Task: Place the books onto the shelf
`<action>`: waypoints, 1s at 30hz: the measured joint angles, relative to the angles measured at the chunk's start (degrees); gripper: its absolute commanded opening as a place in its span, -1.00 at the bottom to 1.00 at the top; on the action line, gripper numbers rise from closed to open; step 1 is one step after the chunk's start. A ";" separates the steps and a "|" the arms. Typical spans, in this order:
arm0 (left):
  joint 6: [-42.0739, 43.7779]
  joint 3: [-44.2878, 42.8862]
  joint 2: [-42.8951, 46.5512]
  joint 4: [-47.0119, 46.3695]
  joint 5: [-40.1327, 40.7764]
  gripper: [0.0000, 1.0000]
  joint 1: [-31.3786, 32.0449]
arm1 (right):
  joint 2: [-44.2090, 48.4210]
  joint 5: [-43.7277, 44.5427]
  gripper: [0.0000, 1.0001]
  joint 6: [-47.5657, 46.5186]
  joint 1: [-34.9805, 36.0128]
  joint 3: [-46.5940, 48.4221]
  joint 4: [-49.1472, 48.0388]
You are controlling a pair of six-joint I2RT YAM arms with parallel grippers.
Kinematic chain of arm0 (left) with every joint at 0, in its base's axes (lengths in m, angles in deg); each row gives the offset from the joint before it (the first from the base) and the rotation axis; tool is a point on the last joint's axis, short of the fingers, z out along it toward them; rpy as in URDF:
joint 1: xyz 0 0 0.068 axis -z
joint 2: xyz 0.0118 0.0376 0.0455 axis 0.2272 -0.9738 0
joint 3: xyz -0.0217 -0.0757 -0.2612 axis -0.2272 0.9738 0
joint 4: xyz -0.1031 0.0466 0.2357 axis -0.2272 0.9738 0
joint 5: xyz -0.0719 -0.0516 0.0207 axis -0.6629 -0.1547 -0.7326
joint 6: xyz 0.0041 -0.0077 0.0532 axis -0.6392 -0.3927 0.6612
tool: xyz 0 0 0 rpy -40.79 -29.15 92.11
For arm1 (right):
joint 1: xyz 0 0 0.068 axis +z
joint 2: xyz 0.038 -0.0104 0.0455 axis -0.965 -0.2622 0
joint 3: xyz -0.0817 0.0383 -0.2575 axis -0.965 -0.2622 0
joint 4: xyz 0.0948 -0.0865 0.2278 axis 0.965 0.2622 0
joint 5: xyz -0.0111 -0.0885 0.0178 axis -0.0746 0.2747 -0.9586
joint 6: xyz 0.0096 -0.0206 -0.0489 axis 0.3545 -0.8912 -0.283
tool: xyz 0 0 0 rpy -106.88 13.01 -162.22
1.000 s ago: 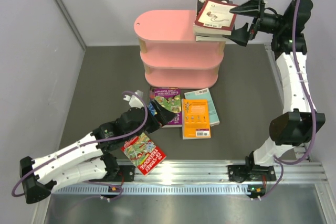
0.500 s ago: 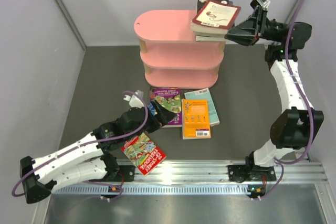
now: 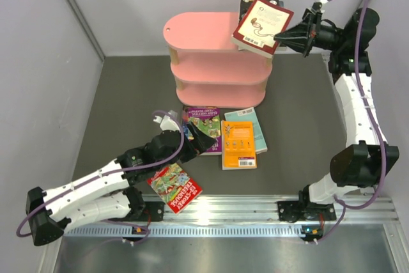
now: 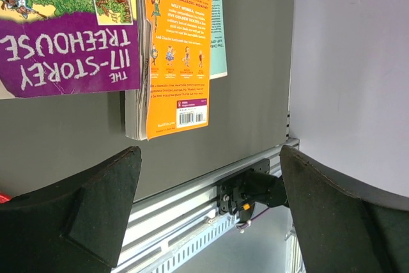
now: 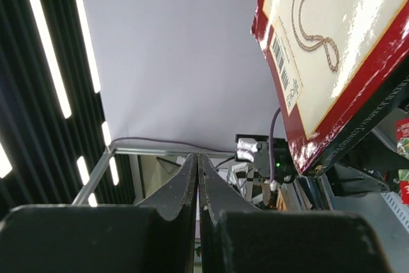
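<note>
Book [image 3: 262, 23] tilted just beside the pinched-closed, empty right gripper [image 3: 277, 36] — nudge flat onto the shelf [image 3: 198, 30] — left gripper [image 3: 202, 140] spread wide.

- The top camera is looking down from above and behind the arm bases. It is taking in the whole dark table [image 3: 128, 94], with the pink shelf [image 3: 204, 30] far and the aluminium rail [image 3: 243, 206] near.
- The left wrist camera is hanging low and close over the table, facing the near rail. The orange book [image 4: 176, 49] and purple Treehouse book [image 4: 64, 49] are filling its upper frame; the top view is sharing both.
- The right wrist camera is tilting upward, close beside the maroon-and-cream book [image 5: 345, 62], catching ceiling lights [image 5: 51, 55]. The top view is sharing that book.
</note>
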State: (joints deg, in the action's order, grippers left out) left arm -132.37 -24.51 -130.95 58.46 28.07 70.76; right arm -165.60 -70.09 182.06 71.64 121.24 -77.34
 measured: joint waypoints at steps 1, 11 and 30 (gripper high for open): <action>0.00 0.00 0.00 -0.02 -0.02 0.88 0.00 | -0.13 0.59 -1.00 -2.40 -0.02 1.22 3.56; 2.36 -6.56 -3.89 2.58 -0.13 0.87 -0.04 | -0.09 10.73 -1.00 -19.23 -10.58 11.43 19.30; 5.70 -12.44 -7.61 5.60 -2.45 0.86 -2.36 | -5.07 30.64 0.54 -45.11 -8.22 13.62 42.16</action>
State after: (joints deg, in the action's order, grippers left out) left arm -126.66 -36.95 -138.55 64.06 25.62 68.40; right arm -170.67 -39.45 136.95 63.42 134.86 -35.18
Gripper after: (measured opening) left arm 0.931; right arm 0.779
